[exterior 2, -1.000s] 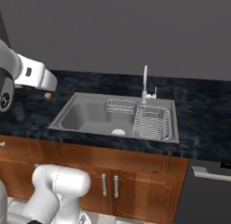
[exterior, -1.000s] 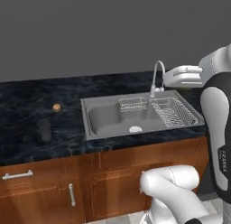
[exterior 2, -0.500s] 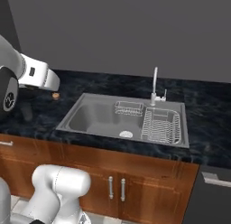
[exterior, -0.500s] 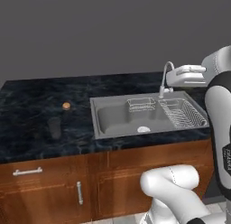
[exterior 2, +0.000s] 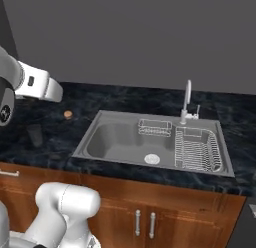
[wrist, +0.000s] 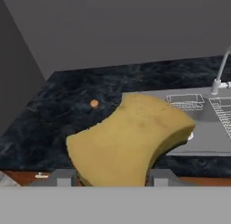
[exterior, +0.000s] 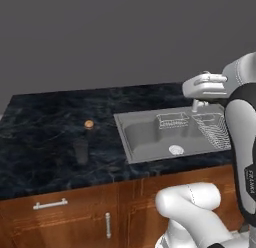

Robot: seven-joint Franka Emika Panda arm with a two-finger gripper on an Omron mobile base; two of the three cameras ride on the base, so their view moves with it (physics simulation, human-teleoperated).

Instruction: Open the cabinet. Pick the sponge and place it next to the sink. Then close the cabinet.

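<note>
Counter [exterior: 45,142]: dark marbled top running the full width of both base views, above reddish-brown wood fronts with short handles. Bare stretches lie on the side of the sink toward the cup and along its near edge.
Sink [exterior: 150,137]: grey steel basin set into the counter, with a flat rim, a wire rack inside and a thin faucet [exterior 2: 187,99] at its back edge. In the hand view its rim [wrist: 205,149] shows past the sponge, beyond and below it.
Sponge [wrist: 131,139]: yellow block with notched sides, carried in the hand above the counter, not yet set down. Its long axis runs slantwise across the hand view, one end toward the faucet and the other toward the hand.
Hand [wrist: 110,178]: clenched on the sponge; the two finger tips flank its lower end with no gap visible.
Key relation: the drop zone, bare counter next to the sink, lies ahead of and below the hand. Judged from these views, the coming move is forward and down to that strip.
Cup [exterior: 80,151]: dark grey, upright on the counter, well apart from the sink.
Ball [exterior: 88,124]: small, orange, on the counter near the cup.
Risk: a release over the rim could tip the sponge into the basin.
</note>
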